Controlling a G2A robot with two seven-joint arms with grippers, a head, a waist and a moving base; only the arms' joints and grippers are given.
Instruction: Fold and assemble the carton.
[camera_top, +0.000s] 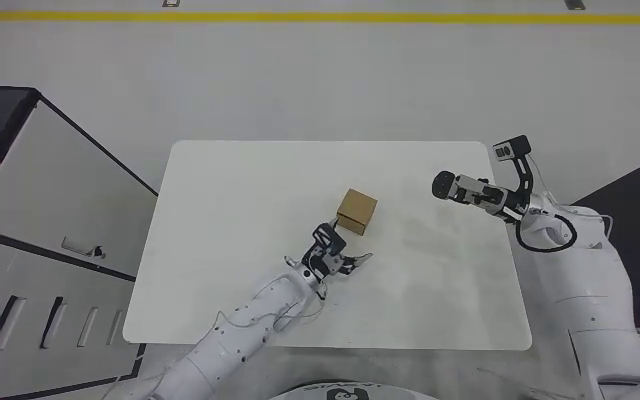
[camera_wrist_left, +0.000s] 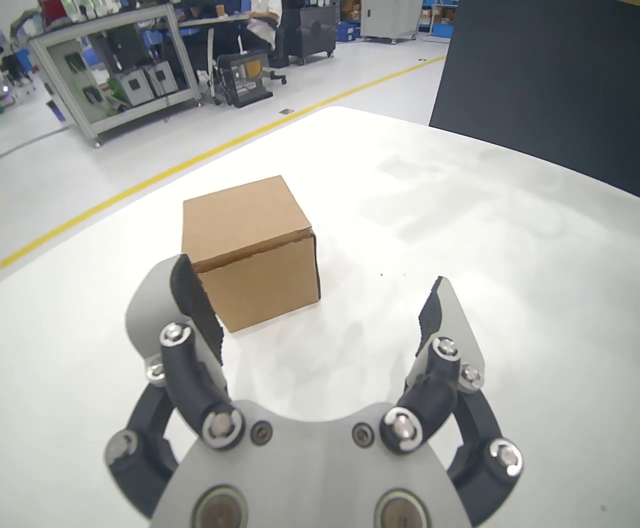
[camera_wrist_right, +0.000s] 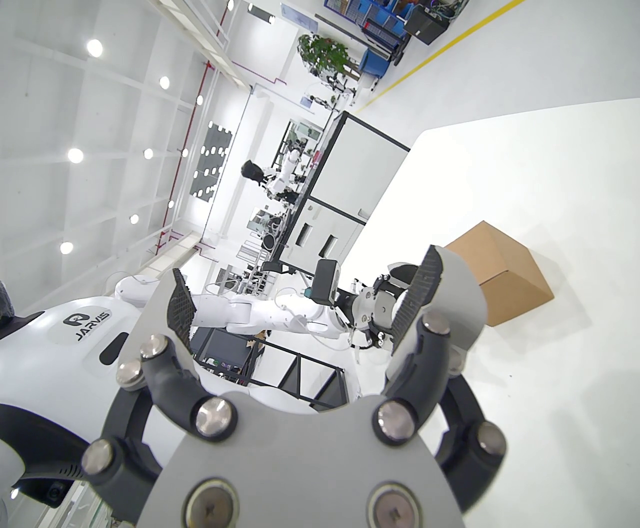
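Carton (camera_top: 357, 211) (camera_wrist_left: 250, 252) (camera_wrist_right: 505, 272) is noted standing on the white table (camera_top: 230, 200) (camera_wrist_left: 500, 250) (camera_wrist_right: 550, 150), near the middle and a little toward the robot's right. It is seen as a closed brown cube with all visible faces squared up; in the left wrist view a flap seam is seen along one upper edge and down the adjoining corner. The left gripper (camera_top: 352, 242) (camera_wrist_left: 312, 280) is placed just beside the carton, on the side nearer the robot, low over the table. Its fingers (camera_wrist_left: 195, 300) are spread wide apart and nothing is held between them. One fingertip lies at the carton's near lower corner; whether contact is made there cannot be told. The other fingertip is over bare table, clear of the carton. The right gripper (camera_top: 445, 185) (camera_wrist_right: 303, 262) is held over the right part of the table, well apart from the carton and turned toward it. Its fingers (camera_wrist_right: 415, 290) are likewise spread apart with nothing between them. A grey cabinet (camera_top: 60, 200) is recorded beside the table on the left, and a yellow floor line (camera_top: 320, 16) beyond the far edge.
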